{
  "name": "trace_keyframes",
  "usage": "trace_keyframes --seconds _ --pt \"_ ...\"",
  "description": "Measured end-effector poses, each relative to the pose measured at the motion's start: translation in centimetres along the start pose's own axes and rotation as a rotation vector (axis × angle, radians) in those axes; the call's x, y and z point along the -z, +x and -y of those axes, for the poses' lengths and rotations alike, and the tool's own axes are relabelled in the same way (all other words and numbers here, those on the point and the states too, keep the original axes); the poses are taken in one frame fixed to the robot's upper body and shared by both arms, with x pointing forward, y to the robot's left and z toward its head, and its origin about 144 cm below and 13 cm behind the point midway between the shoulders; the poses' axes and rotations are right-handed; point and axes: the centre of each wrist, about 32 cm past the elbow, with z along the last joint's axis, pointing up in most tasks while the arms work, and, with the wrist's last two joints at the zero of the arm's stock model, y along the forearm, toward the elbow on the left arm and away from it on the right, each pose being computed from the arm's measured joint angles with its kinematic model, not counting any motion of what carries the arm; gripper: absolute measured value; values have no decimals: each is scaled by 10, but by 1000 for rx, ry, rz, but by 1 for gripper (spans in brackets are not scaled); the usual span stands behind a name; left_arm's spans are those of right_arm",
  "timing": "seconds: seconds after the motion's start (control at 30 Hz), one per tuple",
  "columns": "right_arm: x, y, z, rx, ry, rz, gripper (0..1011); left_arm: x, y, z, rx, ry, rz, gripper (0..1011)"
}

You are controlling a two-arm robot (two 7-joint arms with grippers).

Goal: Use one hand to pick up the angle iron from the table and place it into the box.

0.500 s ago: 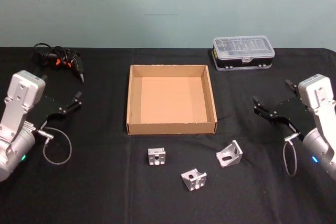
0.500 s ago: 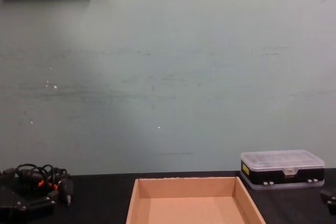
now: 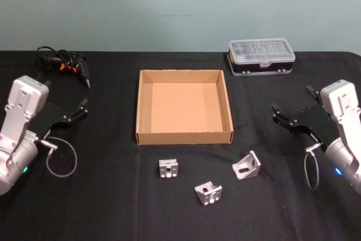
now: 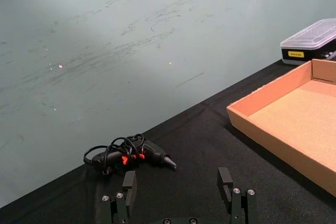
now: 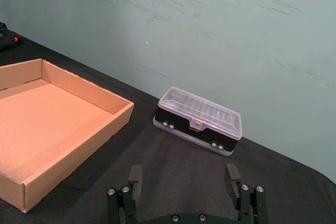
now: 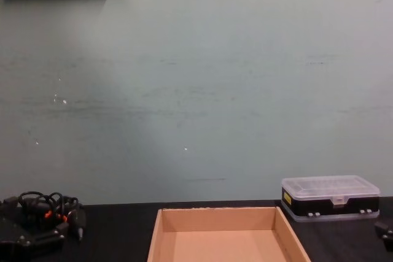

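so far nothing has moved: set against half a second earlier, both arms and every part sit exactly where they were, so the pick has not begun.

the black table (image 3: 113,213) spans the whole scene. the tan box (image 3: 183,137) rests flat at its middle, empty, its open top clear for a drop. the left gripper (image 4: 177,174) hovers near the table's left edge and the right gripper (image 5: 184,170) near its right edge. each is spread wide, holds nothing, and stands well apart from the box.

a black case (image 3: 261,56) with a clear lid sits toward the far right corner, and a corded power tool (image 3: 65,63) toward the far left corner.

smallest are the task's pieces, all loose between the box and the table's front edge: the left angle iron (image 3: 168,169), the middle angle iron (image 3: 208,192) closest to the front edge, and the right angle iron (image 3: 247,165) just off the box's near right corner. the right gripper looks best placed for that last one.
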Motion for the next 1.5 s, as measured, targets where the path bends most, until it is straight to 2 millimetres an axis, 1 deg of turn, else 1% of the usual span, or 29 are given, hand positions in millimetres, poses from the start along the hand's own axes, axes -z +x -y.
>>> trace_keyframes --seconds 1.5 --pt "0 0 0 0 0 0 1002 0 0 0 0 0 0 1011"
